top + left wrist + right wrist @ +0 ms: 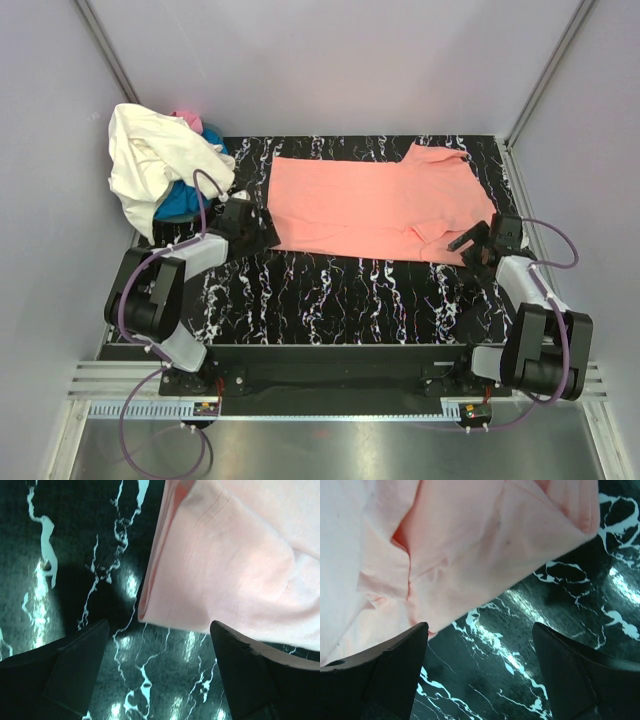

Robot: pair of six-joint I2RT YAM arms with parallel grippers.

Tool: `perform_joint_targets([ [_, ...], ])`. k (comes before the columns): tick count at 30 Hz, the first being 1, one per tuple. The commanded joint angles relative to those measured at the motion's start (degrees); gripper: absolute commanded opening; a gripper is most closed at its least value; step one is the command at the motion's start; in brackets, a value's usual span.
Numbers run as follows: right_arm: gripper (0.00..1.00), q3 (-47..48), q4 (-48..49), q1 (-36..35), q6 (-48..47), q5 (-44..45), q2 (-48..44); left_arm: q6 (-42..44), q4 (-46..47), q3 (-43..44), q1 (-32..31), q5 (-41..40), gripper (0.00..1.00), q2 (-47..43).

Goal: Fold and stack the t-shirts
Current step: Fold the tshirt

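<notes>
A: Holding anything?
B: No. My left gripper [159, 642] and right gripper [480, 635] are gaping empty; the salmon-pink t-shirt [225, 565] is lying just ahead of both.
A: Worry?
B: I'm risking pinching only one layer and dragging it crooked.

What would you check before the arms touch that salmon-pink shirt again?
1. Left tool open and empty, at the salmon-pink t-shirt's near left corner: ok.
2. Right tool open and empty, at its near right corner: ok.
3. Shirt wholly on the marbled table: ok.
4. Cloth by the right tool smooth: not ok, creased.
5. Cream-white t-shirt and blue t-shirt piled apart from it: ok.
6. Folded layers lined up: cannot tell.
</notes>
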State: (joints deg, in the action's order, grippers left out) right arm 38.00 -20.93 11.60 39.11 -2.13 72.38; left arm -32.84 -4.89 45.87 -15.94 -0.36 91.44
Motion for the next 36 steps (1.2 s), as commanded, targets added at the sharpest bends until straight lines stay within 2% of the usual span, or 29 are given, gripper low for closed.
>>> perform_joint_targets([
  [1, 0.92, 0.6, 6.7, 1.9, 0.7, -2.9, 3.4, -1.0, 4.7, 1.1, 0.3, 1.2, 0.88, 2.4],
  [3, 0.89, 0.5, 8.5, 3.0, 0.9, -3.9, 5.6, -0.9, 4.7, 1.5, 0.3, 1.5, 0.76, 3.2],
  [4, 0.88, 0.6, 9.4, 3.3, 1.0, -3.9, 7.2, -1.0, 6.3, 1.5, 0.3, 1.8, 0.67, 3.7],
  [5, 0.87, 0.5, 10.0, 3.4, 1.4, -4.2, 8.0, -1.1, 6.8, 1.4, 0.3, 1.7, 0.47, 3.9],
  [8, 0.73, 0.0, 12.0, 3.8, 1.7, -4.1, 10.3, -1.1, 5.9, 1.4, 0.3, 1.0, 0.13, 3.7],
  [11, 0.54, -0.6, 12.7, 4.2, 1.6, -3.4, 11.1, -0.6, 5.1, 0.6, 0.6, -0.9, 0.00, 1.7],
  [12, 0.43, -1.1, 12.8, 4.3, 1.7, -3.1, 10.9, -0.8, 5.1, 0.3, 0.7, -1.4, 0.00, 1.1],
  [16, 0.21, -1.5, 11.1, 4.8, 1.6, -1.0, 8.8, -1.0, 2.6, -2.4, 2.2, -2.4, 0.00, -4.2],
  [20, 0.11, -2.4, 8.6, 4.9, 1.8, 3.2, 5.2, -0.9, 0.3, -7.6, 2.5, -3.3, 0.00, -11.2],
  [25, 0.11, -4.1, 6.2, 5.3, 2.3, 5.8, 0.9, -0.9, -2.3, -11.7, 2.5, -3.9, 0.00, -18.6],
  [26, 0.13, -4.2, 5.7, 5.4, 2.3, 5.5, 0.4, -1.1, -2.6, -12.9, 2.5, -3.3, 0.04, -19.3],
  [28, 0.44, -4.3, 4.9, 5.4, 2.5, 4.0, -1.7, -1.3, -2.9, -14.2, 2.4, -2.4, 0.22, -21.7],
  [29, 0.64, -4.4, 4.8, 5.3, 2.5, 3.5, -2.7, -1.4, -3.2, -14.7, 2.3, -1.7, 0.55, -22.6],
  [30, 0.85, -4.4, 4.4, 5.3, 2.6, 3.2, -4.7, -1.6, -3.8, -14.9, 2.3, -1.2, 0.67, -23.6],
  [32, 0.90, -4.0, 3.1, 5.3, 2.3, 2.4, -6.6, -1.4, -5.5, -15.1, 1.7, -1.3, 0.86, -26.9],
  [36, 0.91, -2.5, 2.7, 5.3, 0.8, -2.2, -12.2, -0.6, -7.8, -16.5, -0.7, -6.3, 0.91, -33.9],
])
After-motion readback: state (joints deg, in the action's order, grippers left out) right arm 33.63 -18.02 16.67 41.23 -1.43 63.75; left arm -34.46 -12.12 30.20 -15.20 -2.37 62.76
